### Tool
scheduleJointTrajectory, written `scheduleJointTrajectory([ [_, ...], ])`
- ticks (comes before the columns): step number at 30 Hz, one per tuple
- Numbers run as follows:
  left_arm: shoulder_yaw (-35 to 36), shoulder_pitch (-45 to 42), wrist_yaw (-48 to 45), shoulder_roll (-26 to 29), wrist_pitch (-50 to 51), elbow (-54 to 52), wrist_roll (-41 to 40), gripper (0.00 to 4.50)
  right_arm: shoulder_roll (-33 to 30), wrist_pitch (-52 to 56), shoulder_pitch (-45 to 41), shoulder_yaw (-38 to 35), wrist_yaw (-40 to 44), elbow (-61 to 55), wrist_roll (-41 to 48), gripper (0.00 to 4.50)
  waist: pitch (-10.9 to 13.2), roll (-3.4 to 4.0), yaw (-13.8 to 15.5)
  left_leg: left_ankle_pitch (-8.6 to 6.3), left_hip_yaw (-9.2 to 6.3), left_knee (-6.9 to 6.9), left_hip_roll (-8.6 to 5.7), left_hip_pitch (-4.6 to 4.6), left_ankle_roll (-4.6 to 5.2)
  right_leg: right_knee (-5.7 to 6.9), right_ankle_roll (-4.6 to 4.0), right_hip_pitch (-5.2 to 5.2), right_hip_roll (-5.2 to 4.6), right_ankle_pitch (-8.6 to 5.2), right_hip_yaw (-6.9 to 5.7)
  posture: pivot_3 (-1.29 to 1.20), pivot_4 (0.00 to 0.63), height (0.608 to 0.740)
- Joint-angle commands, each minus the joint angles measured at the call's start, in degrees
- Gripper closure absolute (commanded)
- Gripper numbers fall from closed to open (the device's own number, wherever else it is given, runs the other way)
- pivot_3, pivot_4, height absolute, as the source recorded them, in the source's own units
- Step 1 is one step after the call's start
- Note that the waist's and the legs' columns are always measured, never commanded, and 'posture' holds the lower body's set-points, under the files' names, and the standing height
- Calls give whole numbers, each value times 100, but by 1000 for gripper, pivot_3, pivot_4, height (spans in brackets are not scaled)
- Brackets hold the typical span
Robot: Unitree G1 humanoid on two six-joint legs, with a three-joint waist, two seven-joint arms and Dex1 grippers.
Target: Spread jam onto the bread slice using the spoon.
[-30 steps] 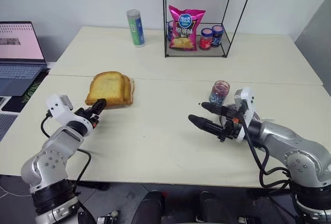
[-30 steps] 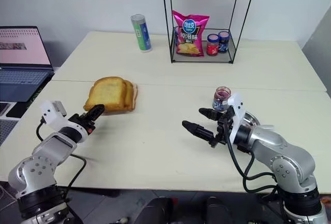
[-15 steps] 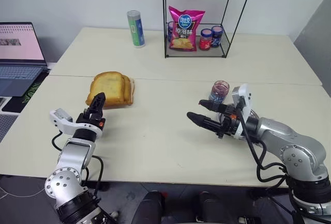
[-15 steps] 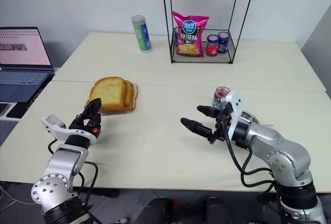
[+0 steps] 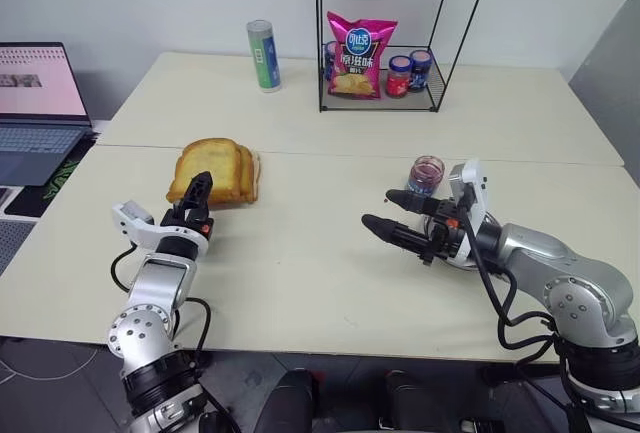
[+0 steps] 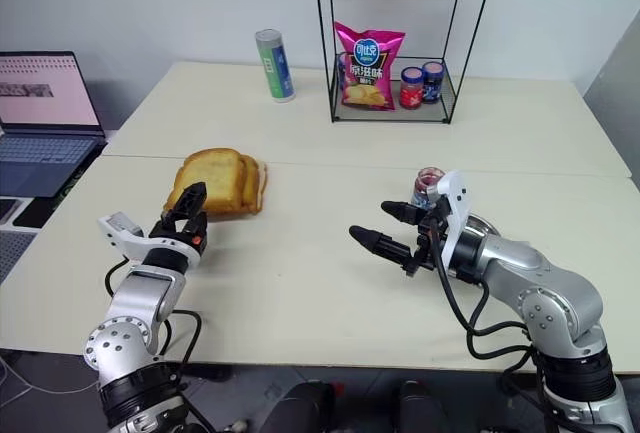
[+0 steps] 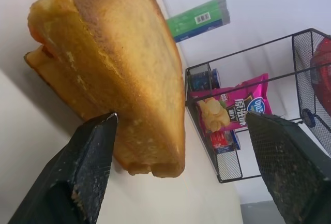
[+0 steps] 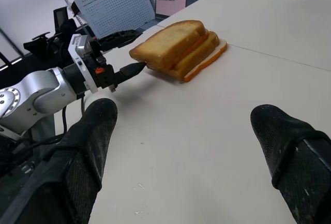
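A: Left gripper point(image 5: 199, 188) sits lower left of the head view, black fingers spread, tips right at the near edge of the bread stack but pinching nothing.

B: And the right gripper point(image 5: 390, 212)?

A: Right of centre, fingers spread wide too, empty, pointing toward the middle of the table point(image 5: 300, 283).

B: So how far along does it look?

A: Barely begun, I'd judge. The top bread slice point(image 5: 205, 166) lies left of centre, golden-brown, squarish with a darker crust, its surface dry and porous with no jam on it. It rests on other slices; a paler one pokes out on the stack's right side.

B: Where's the jam?

A: In a small clear glass jar point(image 5: 425, 175) right of centre, just behind the right gripper; the dark glossy jam point(image 5: 424, 181) shows through the glass.

B: Spoon?

A: Can't make one out. Still to do, by my reckoning: fetch the spoon, load it, spread.

B: Anything else?

A: Wire rack point(image 5: 390, 33) at upper centre holding a pink crisp bag point(image 5: 357, 55).
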Motion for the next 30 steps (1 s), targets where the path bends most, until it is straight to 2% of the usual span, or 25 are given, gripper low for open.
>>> scheduleJointTrajectory([
  [1,-24,-75,-14,80,-117,5,-71,401,-27,-54,8,-148,-29,-232,25,0,0,0,0,0,0,0,0,0,0,0,0,0,0,0,0,0,150,740],
  [10,32,-237,-215,240,-288,119,-102,401,-10,-78,22,-151,-69,-238,17,0,0,0,-1,0,-1,0,1,1,0,2,0,0,1,0,-2,0,150,740],
  [11,41,-264,-226,272,-296,185,-99,762,-10,-84,33,-143,-72,-247,7,0,0,0,-1,0,-1,0,1,0,0,1,0,0,1,0,-2,0,150,740],
  [12,44,-282,-262,295,-308,253,-90,852,-5,-85,36,-144,-80,-250,12,0,0,0,-1,0,-1,0,1,0,0,0,0,0,1,0,-1,0,150,740],
  [18,26,-314,-368,313,-353,457,-59,2142,-3,-96,48,-147,-110,-268,14,0,0,0,0,0,-1,0,0,0,0,0,0,0,1,0,-1,0,150,740],
  [30,49,-349,-485,379,-342,551,-97,4382,14,-75,76,-166,-189,-330,52,0,0,0,-1,0,-1,0,1,0,0,1,0,0,1,0,-1,0,150,740],
])
